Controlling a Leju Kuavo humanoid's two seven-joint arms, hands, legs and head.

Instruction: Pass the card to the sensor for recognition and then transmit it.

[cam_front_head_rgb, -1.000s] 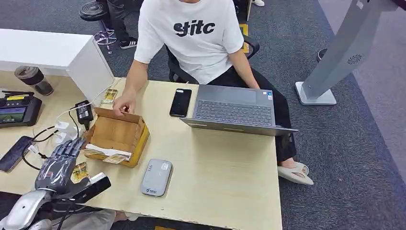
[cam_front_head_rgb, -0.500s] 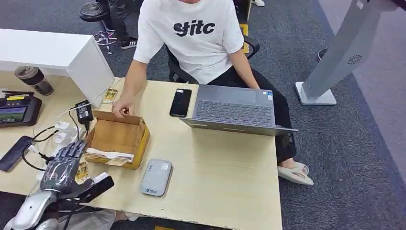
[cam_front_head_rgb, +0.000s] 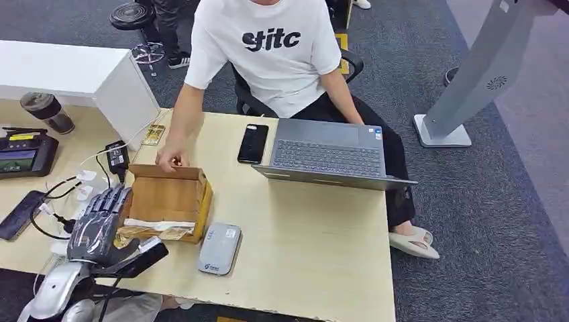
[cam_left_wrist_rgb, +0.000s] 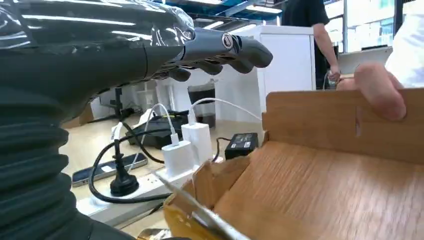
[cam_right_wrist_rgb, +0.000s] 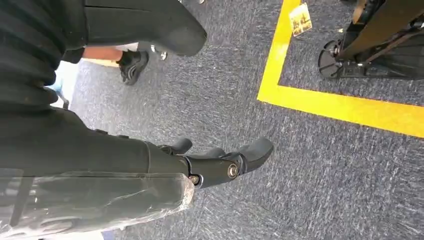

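An open cardboard box [cam_front_head_rgb: 168, 198] stands on the wooden table [cam_front_head_rgb: 315, 255], and a person's hand [cam_front_head_rgb: 171, 159] rests on its far wall. My left hand [cam_front_head_rgb: 99, 228] hovers at the box's left front corner, fingers spread and straight, thumb pointing right; I see nothing gripped in it. The left wrist view has those fingers [cam_left_wrist_rgb: 220, 47] stretched beside the box's inside [cam_left_wrist_rgb: 325, 190], which looks bare. The grey card sensor [cam_front_head_rgb: 219, 248] lies just right of the box. A gold card [cam_front_head_rgb: 153, 134] lies by the person's arm. My right hand [cam_right_wrist_rgb: 215, 162] hangs open over carpet, holding nothing.
A laptop [cam_front_head_rgb: 329, 154] and a black phone [cam_front_head_rgb: 253, 143] lie in front of the seated person. Left of the box are a power strip with chargers and cables [cam_front_head_rgb: 84, 184], a handheld controller [cam_front_head_rgb: 25, 154], another phone [cam_front_head_rgb: 23, 213] and a cup [cam_front_head_rgb: 47, 111].
My left hand has moved forward and right, up to the box's front corner, covering the gold card seen beneath it earlier. The box has shifted slightly toward me under the person's hand.
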